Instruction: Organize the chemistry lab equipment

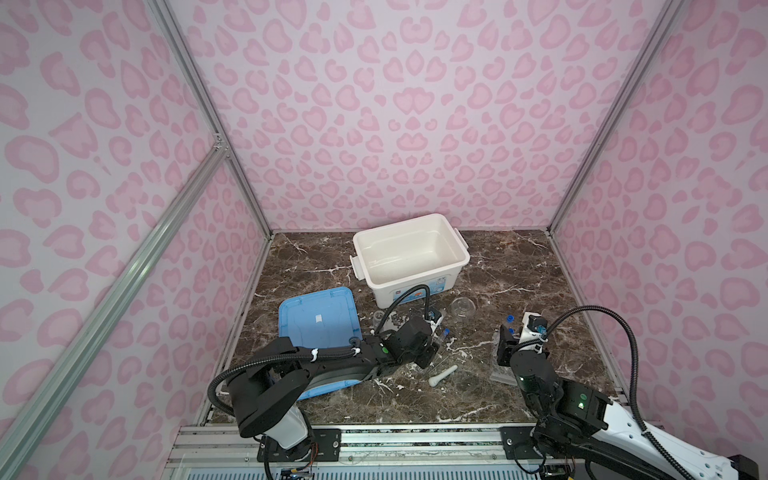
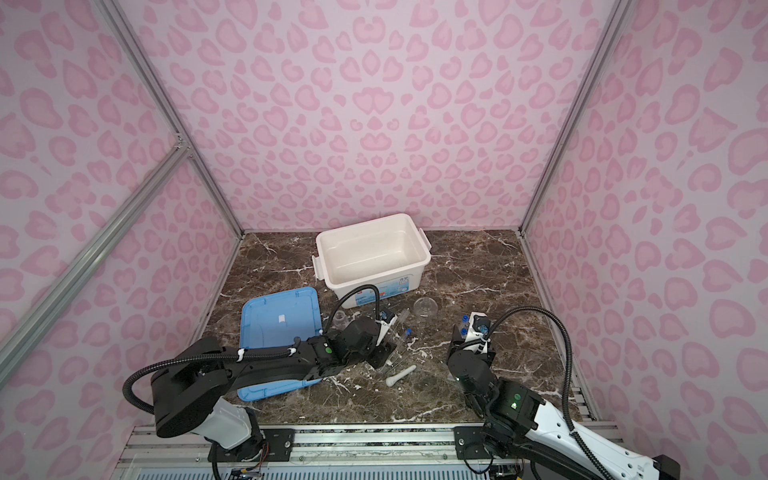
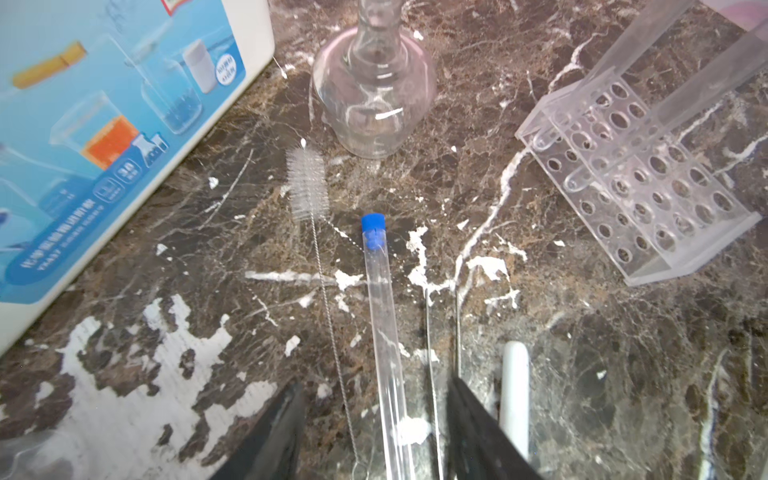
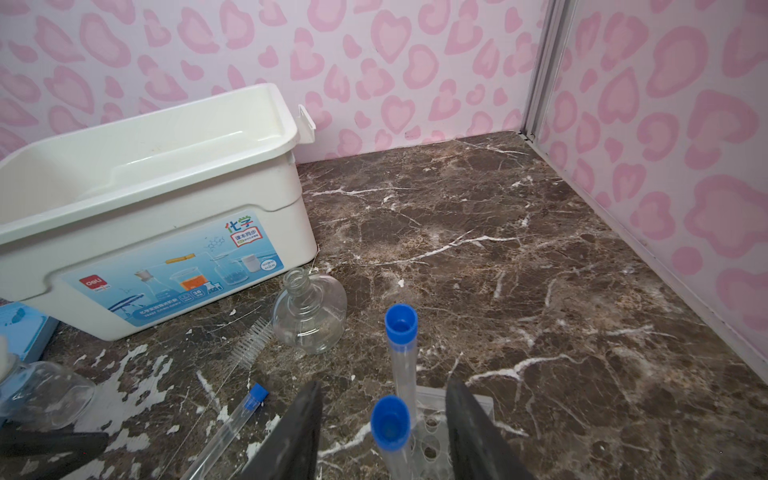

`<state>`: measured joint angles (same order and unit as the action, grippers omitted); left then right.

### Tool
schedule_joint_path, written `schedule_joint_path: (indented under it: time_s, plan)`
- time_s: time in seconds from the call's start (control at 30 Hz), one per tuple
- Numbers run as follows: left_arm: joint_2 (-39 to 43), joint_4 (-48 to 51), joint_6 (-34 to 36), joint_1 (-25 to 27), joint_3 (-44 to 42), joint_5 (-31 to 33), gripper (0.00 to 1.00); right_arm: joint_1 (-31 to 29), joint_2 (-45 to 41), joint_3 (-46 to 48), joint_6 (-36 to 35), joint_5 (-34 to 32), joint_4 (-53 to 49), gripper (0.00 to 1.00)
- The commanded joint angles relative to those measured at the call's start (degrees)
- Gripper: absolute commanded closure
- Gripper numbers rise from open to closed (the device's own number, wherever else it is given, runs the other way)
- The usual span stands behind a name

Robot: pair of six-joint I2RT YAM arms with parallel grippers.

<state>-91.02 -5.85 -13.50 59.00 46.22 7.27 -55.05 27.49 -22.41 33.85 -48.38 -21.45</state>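
Lying flat at far left: blue lid [image 1: 318,316] w/ small white sticker. L arm stretches low across it, wrist tipped down. Left gripper [image 3: 376,384] has its fingers [image 3: 274,436] apart, straddling a blue-capped test tube [image 3: 380,316] that lies on the bench [image 3: 582,374], gap each side. Wire tube brush [image 3: 307,187] lies just beside it; white pestle [image 1: 444,375] is near.

Behind sits the open white bin [image 4: 166,199], label reading "deli", "化学", "38". Round glass flask [image 4: 309,316] stands upright by the bin's front rt corner.

Far rt, clear tube rack [image 3: 636,199] has two capped tubes [image 4: 401,328] standing in it. R arm is elbow-up, right gripper [image 4: 383,383] angled down over the rack. Its fingers [image 4: 473,436] are apart either side of the nearer tube [image 4: 390,419], not touching.
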Motion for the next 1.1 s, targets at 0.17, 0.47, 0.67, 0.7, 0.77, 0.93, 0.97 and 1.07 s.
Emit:
schedule_joint_path:
  time_s: [0.17,0.47,0.67,0.7,0.77,0.93,0.97,1.07]
  plan:
    - [-3.8,2.1,-1.7,0.1,2.5,-1.6,0.50,0.3,0.5,-2.1,-0.6,0.6,-1.3,0.47]
    - [-6.9,3.4,-1.9,0.1,4.5,-2.4,0.61,0.8,1.3,-3.5,-1.5,2.3,0.2,0.43]
    - [-8.5,4.4,-2.2,0.1,5.3,-2.2,0.67,1.1,1.6,-3.8,-1.6,2.9,0.2,0.43]
    - [-8.7,4.6,-2.1,0.1,5.4,-2.2,0.67,1.1,1.7,-3.7,-1.4,2.9,0.2,0.43]
    - [-9.0,4.7,-2.1,0.1,5.6,-2.3,0.68,1.2,2.0,-3.7,-1.2,3.0,0.2,0.43]
    - [-9.9,5.3,-2.0,0.2,6.1,-2.5,0.70,1.3,2.3,-3.6,-1.1,3.0,0.2,0.43]
    - [-10.1,5.5,-2.0,0.1,6.2,-2.5,0.70,1.3,2.3,-3.5,-1.0,3.0,0.1,0.43]
    - [-10.6,5.8,-1.9,0.2,6.5,-2.9,0.71,1.4,2.1,-3.4,-0.9,2.9,-0.1,0.43]
